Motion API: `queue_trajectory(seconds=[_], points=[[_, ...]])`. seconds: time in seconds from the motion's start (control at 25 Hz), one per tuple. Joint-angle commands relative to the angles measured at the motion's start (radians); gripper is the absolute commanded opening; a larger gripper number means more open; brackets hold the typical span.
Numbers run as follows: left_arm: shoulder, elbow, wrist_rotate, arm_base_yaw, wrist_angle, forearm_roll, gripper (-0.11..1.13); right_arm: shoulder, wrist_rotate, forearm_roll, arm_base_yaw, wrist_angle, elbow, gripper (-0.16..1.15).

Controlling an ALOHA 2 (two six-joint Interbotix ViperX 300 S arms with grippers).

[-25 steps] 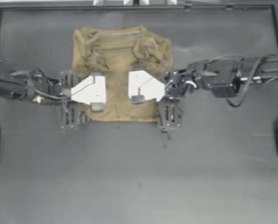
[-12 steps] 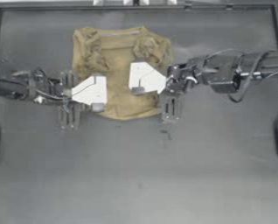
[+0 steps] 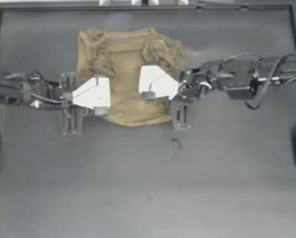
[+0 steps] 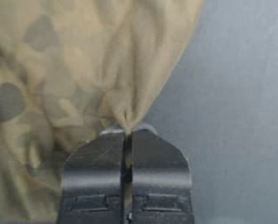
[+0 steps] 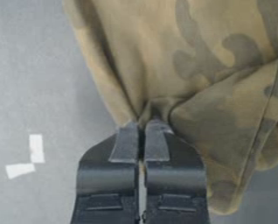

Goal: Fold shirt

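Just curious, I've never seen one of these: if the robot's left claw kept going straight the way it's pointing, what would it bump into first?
The left gripper is already shut on the shirt, so it would likely push straight into that cloth; what lies beyond is hidden.

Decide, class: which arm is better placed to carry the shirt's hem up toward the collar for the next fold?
Neither alone. The left gripper and right gripper each pinch the shirt with fingers closed, at opposite lower corners. Both probably should lift together.

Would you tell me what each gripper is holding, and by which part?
Both hold the shirt: the left gripper and right gripper each pinch a gathered fold at its lower side edges.
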Motion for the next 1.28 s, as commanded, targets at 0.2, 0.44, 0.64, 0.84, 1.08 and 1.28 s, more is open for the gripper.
queue_trajectory(seconds=[0.2,0.44,0.64,0.84,1.08,1.28], points=[[-0.129,0.002,-0.043,-0.066,0.037,-0.009,0.03,-0.123,0.080,0.006,0.060,0.008,0.031,0.06],[-0.186,0.014,-0.115,-0.132,0.057,-0.011,0.03,-0.212,0.175,-0.006,0.098,0.009,0.066,0.06],[-0.221,0.009,-0.179,-0.202,0.089,-0.011,0.04,-0.278,0.250,-0.008,0.130,0.011,0.083,0.07],[-0.265,0.002,-0.238,-0.261,0.115,-0.009,0.04,-0.328,0.353,-0.026,0.164,0.011,0.097,0.07],[-0.314,-0.002,-0.295,-0.291,0.127,-0.003,0.04,-0.356,0.488,-0.095,0.190,0.026,0.092,0.07],[-0.322,-0.020,-0.318,-0.313,0.130,-0.002,0.04,-0.396,0.555,-0.118,0.209,0.049,0.104,0.07]])
